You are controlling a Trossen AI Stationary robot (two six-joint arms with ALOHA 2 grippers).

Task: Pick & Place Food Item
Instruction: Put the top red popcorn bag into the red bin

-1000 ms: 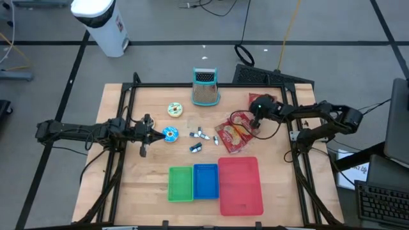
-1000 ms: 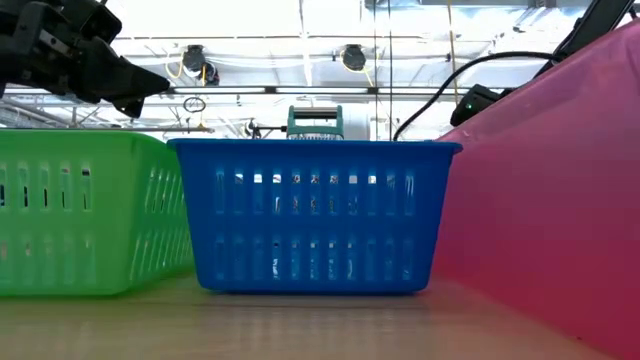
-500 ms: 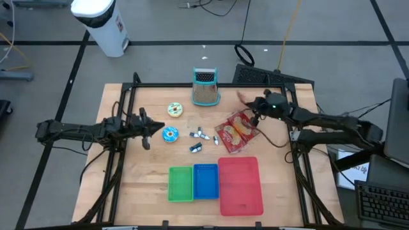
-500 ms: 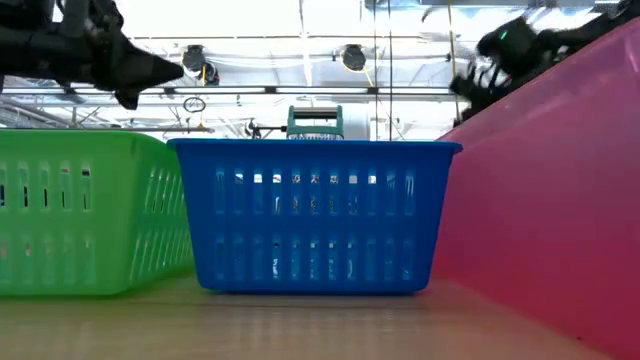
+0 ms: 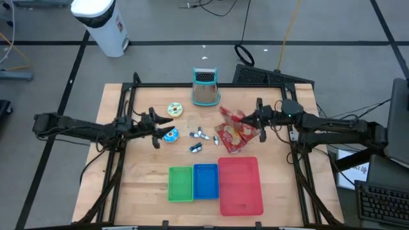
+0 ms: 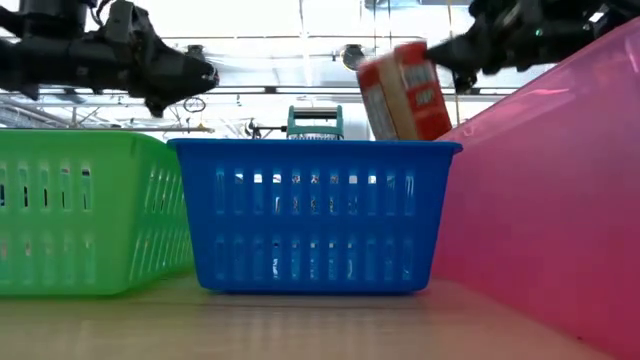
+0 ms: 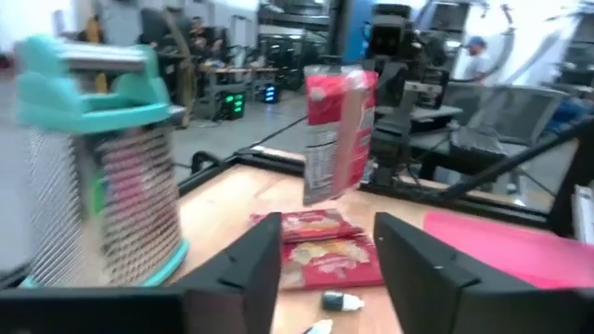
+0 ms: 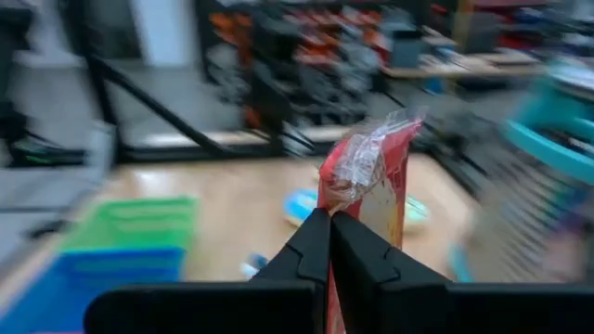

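Note:
A red snack bag hangs above the table, with my right gripper shut on it. The left wrist view shows this bag upright in the air. Two more red bags lie flat on the wood below it. My left gripper stands open at the table's left of centre, level, next to a blue ring that lies on the table. Its fingers have nothing between them. My right gripper pinches the lifted bag by its edge between its two shut fingers, below the crinkled clear seal. The fingers come level from the table's right side. The bag is clear of the table and slightly tilted.
A metal grater with teal trim stands at the far middle. A yellow ring and small loose pieces lie mid-table. Green, blue and pink baskets stand side by side at the near edge.
My right gripper has risen and tipped from pointing down to level, its fingers moving slightly toward the table's middle. One red bag has come up with it, lifted clear, while the other two stay flat. My left gripper has moved toward the table's right.

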